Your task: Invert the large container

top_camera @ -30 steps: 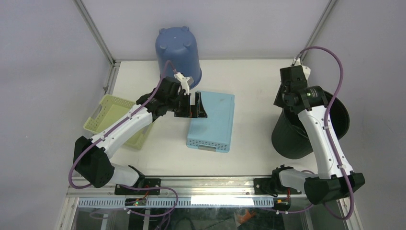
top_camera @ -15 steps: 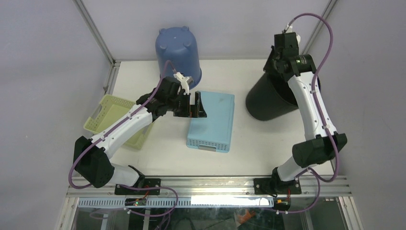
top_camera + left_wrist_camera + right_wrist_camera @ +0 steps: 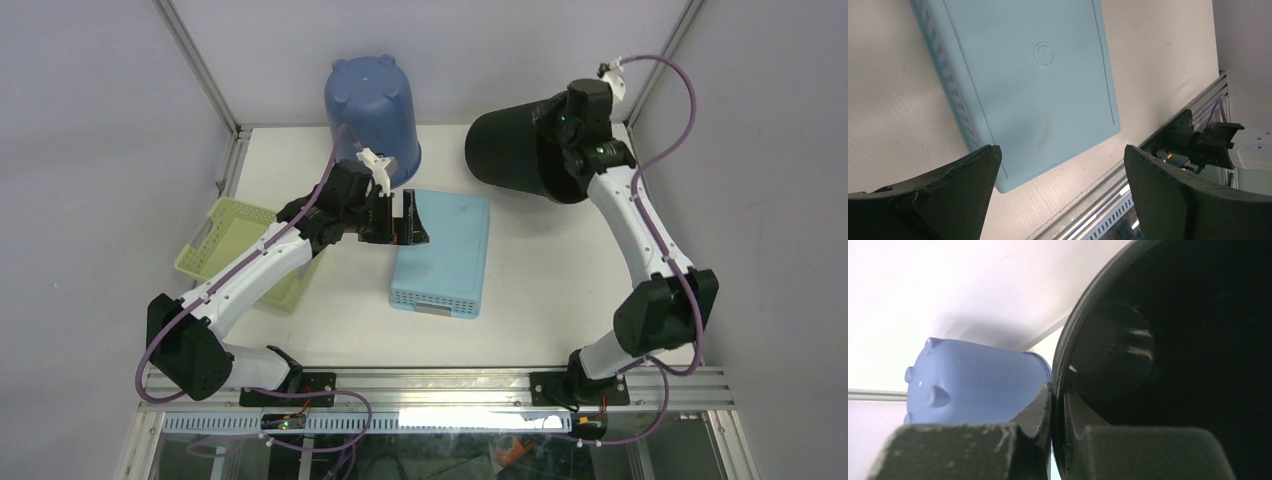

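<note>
Black container [image 3: 515,150] hangs sideways, rim pinched by raised right end effector [image 3: 1057,400].

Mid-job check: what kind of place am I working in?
Probably a robotics lab test cell: a white table edged by aluminium rail, plain grey enclosure walls, and staged plastic bins, including the black container in the right gripper.

You see smooth plastic on the black container [image 3: 512,150] — faint gloss inside (matt outside); the pale-blue crate [image 3: 445,255] is matt too.
</note>
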Tool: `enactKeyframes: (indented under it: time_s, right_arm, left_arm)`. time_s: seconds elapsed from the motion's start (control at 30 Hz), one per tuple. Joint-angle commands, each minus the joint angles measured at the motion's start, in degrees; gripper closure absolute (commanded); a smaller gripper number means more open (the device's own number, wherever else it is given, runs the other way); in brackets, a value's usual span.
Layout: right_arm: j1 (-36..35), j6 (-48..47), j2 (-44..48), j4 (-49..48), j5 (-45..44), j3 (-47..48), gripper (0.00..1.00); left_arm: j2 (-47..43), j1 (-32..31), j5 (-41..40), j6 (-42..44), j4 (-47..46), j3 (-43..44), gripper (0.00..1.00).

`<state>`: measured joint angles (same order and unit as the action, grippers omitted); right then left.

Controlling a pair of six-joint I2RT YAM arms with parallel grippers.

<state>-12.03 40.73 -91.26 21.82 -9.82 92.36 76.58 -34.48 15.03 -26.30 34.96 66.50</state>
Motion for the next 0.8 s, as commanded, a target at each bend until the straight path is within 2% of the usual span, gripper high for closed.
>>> enactKeyframes:
  time_s: [0.0,0.2,0.27,0.33,0.37,0.5,0.77]
  right_arm:
    - [0.7,7.9,10.7,-3.3,0.1,-15.9,1.0]
    - [0.8,11.2,27.8,-1.5,-1.3,-36.4,1.0]
    - [0.8,12.4,32.1,0.7,-1.7,-40.3,0.92]
    - [0.9,13.2,35.1,2.4,-1.1,-43.2,0.73]
    - [0.8,13.4,36.1,3.3,-0.7,-44.3,0.68]
    - [0.9,13.4,38.4,7.8,-0.9,-45.9,0.48]
    - [1.2,10.1,39.9,17.3,-3.7,-40.7,0.34]
  left_arm:
    - [-1.2,-0.2,0.3,0.3,-1.1,0.9,0.01]
    - [1.1,-0.2,1.6,0.4,-2.3,2.9,0.01]
    - [2.4,-0.2,2.9,0.3,-3.1,4.4,0.01]
    - [3.9,-0.2,4.4,0.2,-4.4,6.4,0.01]
    - [4.8,-0.2,5.0,0.1,-4.9,7.7,0.01]
    - [10.7,-0.2,7.0,-0.2,-6.5,14.7,0.01]
    - [28.4,0.3,8.3,-1.3,-8.2,36.6,0.01]
